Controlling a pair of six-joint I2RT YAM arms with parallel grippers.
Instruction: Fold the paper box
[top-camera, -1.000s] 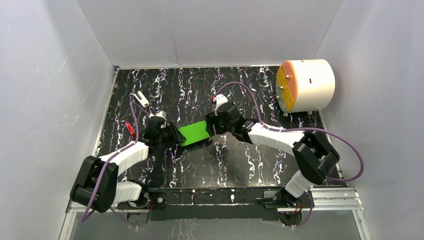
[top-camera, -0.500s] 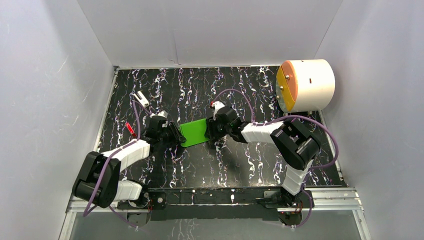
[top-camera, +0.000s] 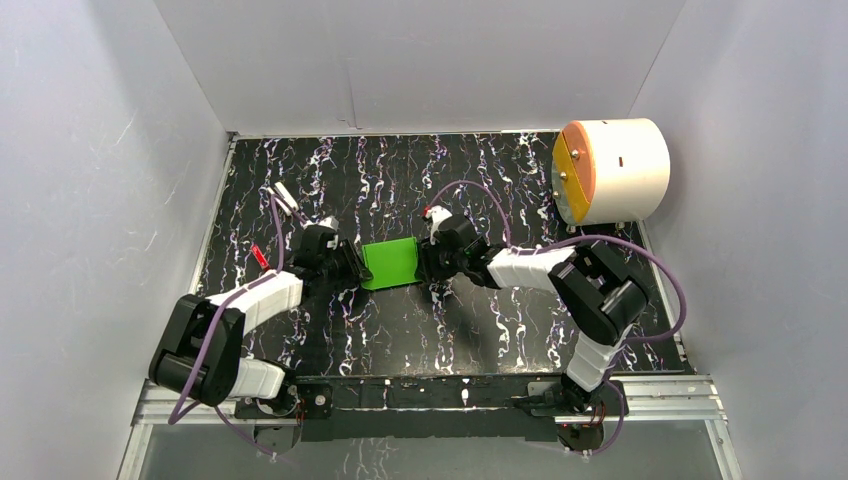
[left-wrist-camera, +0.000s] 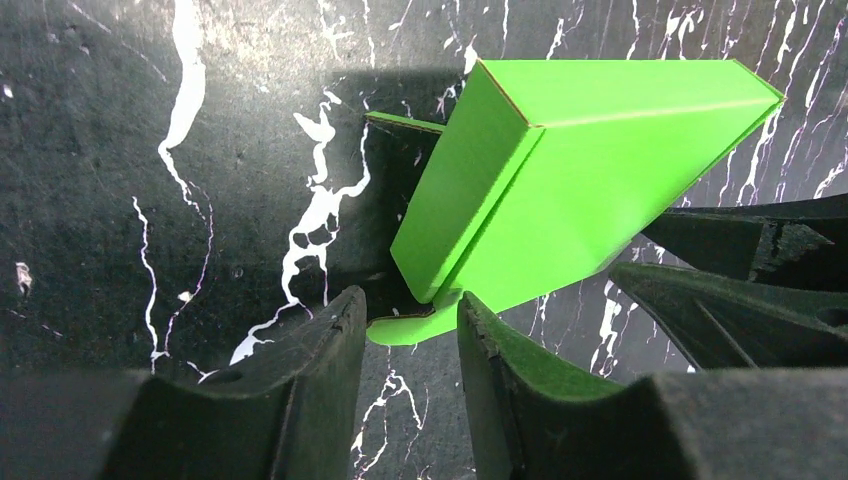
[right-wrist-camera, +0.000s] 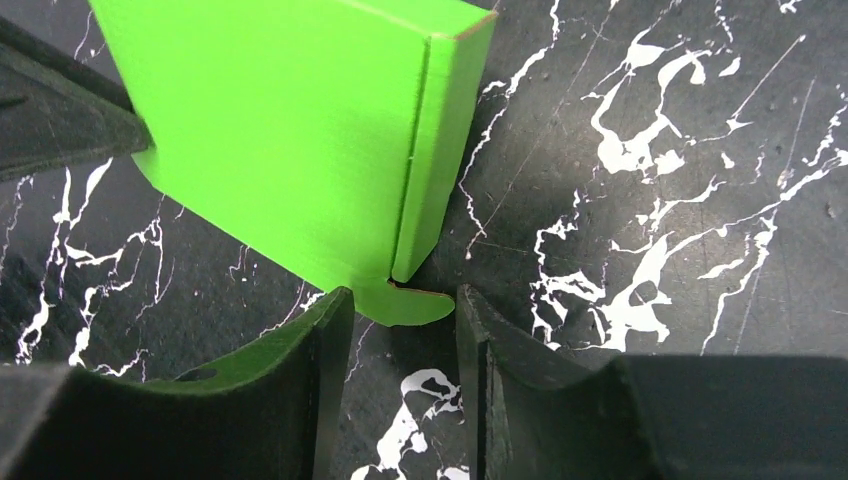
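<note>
On the table (top-camera: 400, 170), well left of the white cylinder (top-camera: 620, 170), lies the paper box (top-camera: 390, 263) — folded up. The right gripper (right-wrist-camera: 403, 295) meets its cylinder-facing end, the left gripper (left-wrist-camera: 408, 300) the opposite end — both slightly spread, pinching nothing.

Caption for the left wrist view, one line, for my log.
Left tool, jaws apart, lined up with the rounded corner tab of the green paper box against the marbled black table.
</note>
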